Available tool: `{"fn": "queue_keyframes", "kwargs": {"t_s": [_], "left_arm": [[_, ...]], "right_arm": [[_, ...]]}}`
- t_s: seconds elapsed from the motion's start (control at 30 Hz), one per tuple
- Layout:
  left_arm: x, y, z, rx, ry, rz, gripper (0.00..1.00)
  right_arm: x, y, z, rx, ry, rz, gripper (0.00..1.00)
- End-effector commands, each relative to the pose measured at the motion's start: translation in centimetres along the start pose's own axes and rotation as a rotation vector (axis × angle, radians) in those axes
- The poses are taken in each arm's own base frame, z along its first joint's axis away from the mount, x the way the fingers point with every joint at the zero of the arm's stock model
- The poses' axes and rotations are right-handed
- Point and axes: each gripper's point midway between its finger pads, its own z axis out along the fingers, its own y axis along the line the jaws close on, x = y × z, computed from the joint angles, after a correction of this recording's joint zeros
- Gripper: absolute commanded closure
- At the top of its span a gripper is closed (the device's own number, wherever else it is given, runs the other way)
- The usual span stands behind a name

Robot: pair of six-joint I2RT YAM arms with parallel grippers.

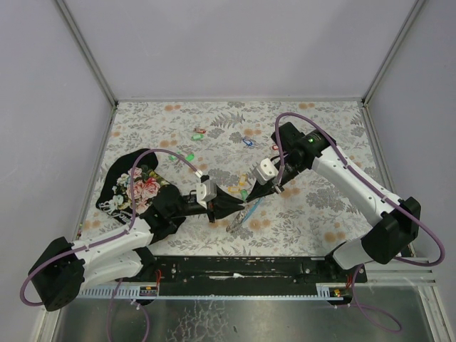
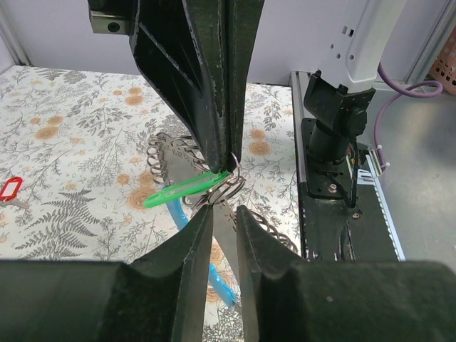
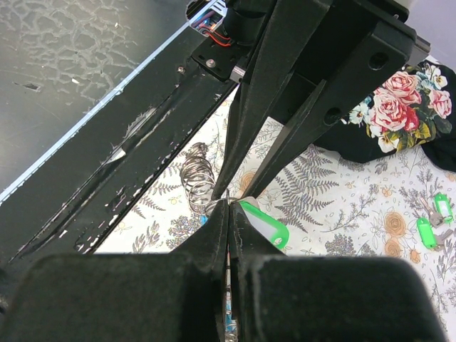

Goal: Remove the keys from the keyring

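Observation:
The green key tag [image 2: 182, 189] hangs in the air between both grippers; it also shows in the right wrist view [image 3: 269, 228]. The keyring, a grey coiled loop [image 2: 171, 153] with a blue section [image 2: 214, 279], droops under it to the table [image 1: 242, 215]. My left gripper [image 2: 224, 210] is slightly open at a grey piece of the keyring. My right gripper [image 3: 229, 203] is shut on the thin metal ring at the tag's end, tip to tip with the left gripper [image 1: 239, 204]. The right gripper [image 1: 255, 194] comes from the far side.
A black floral cloth [image 1: 135, 185] lies at the left under my left arm. Loose tags lie on the far table: red [image 1: 199, 132], blue [image 1: 248, 142], green [image 1: 189, 157]. Two more green tags [image 3: 427, 231] show left. The black rail [image 1: 235, 267] runs along the near edge.

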Motion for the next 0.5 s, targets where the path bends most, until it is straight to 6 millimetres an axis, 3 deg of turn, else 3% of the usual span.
{"fn": "queue_keyframes", "kwargs": {"t_s": [0.0,0.23,0.47], "left_arm": [[-1.76,0.61,0.33,-0.012,-0.035,0.026,0.80],[-1.59,1.10,0.00,-0.037,-0.012,0.023,0.80],[-2.11,0.26,0.33,0.019,-0.021,0.009,0.80]], "right_arm": [[-1.87,-0.12,-0.08,0.008,-0.075,-0.033,1.00],[-1.99,-0.07,-0.17,0.009,-0.071,-0.035,1.00],[-1.95,-0.16,-0.09,0.007,-0.077,-0.031,1.00]]}}
